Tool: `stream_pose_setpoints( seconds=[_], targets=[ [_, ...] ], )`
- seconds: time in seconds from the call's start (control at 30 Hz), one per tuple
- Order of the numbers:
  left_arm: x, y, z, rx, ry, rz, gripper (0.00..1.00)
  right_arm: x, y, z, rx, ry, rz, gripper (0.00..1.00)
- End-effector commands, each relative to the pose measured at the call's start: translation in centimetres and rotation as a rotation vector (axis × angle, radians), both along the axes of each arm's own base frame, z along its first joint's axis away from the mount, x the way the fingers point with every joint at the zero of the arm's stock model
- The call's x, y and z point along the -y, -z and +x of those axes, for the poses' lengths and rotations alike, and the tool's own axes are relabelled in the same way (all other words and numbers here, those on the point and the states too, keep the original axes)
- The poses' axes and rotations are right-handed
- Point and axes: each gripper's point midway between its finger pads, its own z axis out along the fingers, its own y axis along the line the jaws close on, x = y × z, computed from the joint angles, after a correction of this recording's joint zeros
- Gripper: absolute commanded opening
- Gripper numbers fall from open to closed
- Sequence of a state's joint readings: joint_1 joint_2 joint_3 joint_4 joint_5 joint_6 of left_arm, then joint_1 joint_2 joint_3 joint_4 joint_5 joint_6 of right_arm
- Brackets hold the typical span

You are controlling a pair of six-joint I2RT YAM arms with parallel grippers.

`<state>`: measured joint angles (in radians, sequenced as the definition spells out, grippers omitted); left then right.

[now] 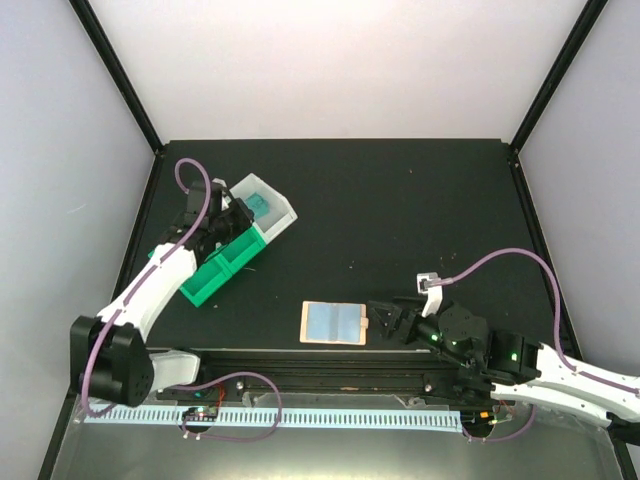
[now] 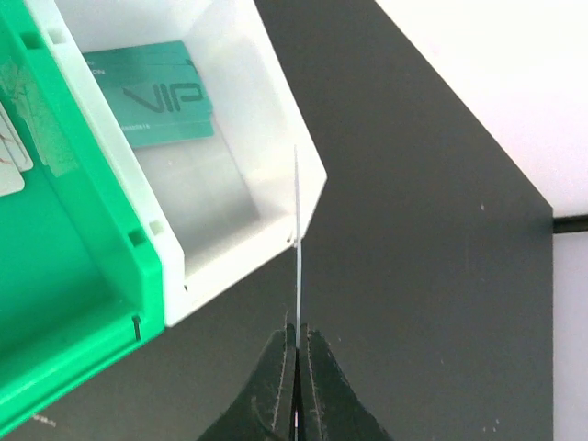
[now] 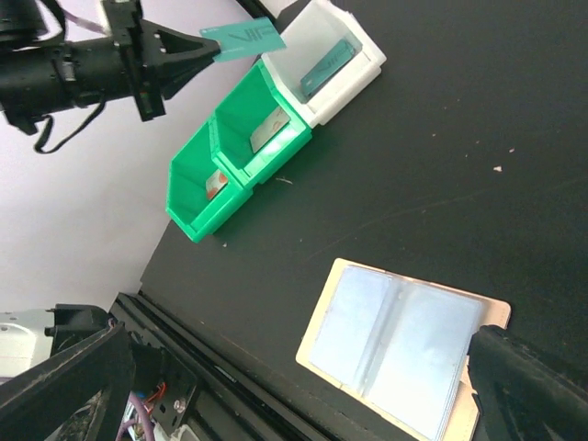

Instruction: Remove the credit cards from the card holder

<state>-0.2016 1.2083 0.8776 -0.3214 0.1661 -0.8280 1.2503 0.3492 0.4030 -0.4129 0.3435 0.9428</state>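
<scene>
Evidently the step in hand is dropping a card: the left gripper (image 2: 296, 347) is clamped tight on a thin teal plastic credit card (image 3: 243, 39), seen edge-on from its own wrist and hanging just above one corner of the open white plastic bin (image 2: 230, 197). Another teal card marked VIP (image 2: 152, 96) lies flat inside that bin, and the green two-compartment plastic bin (image 3: 234, 165) sits touching its side, with other cards in it. The flat peach-rimmed card holder with pale blue panels (image 3: 404, 354) lies open on the black table well apart from the white bin, its pockets looking empty as far as I can tell. The right gripper (image 1: 388, 320) has its fingers spread wide, both well above the table and clear of the holder. To finish well, the left arm should carry the card past the white bin's rim to above its floor, lower it a little, then release so it falls flat rather than catching the wall.
</scene>
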Motion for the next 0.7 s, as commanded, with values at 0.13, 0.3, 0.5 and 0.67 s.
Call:
stream_pose_setpoints(
  seconds=[0.13, 0.3, 0.5, 0.67],
  targets=[
    [-0.6, 1.5, 4.9, -0.038, -0.063, -0.064, 0.01, 0.8, -2.1, 0.5, 0.051, 0.034, 0.010, 1.00],
    [-0.8, 3.4, 7.4, -0.105, -0.071, -0.064, 0.02, 0.7, -1.9, 0.6, 0.047, 0.035, -0.004, 1.00],
    [-1.7, 3.7, 9.6, -0.121, -0.112, -0.035, 0.02, 0.5, -2.4, 0.9, 0.066, 0.044, -0.009, 1.00],
    [-2.4, 5.1, 10.7, -0.167, -0.136, -0.033, 0.02, -0.1, -2.9, 1.0, 0.089, 0.033, -0.027, 1.00]
  ],
)
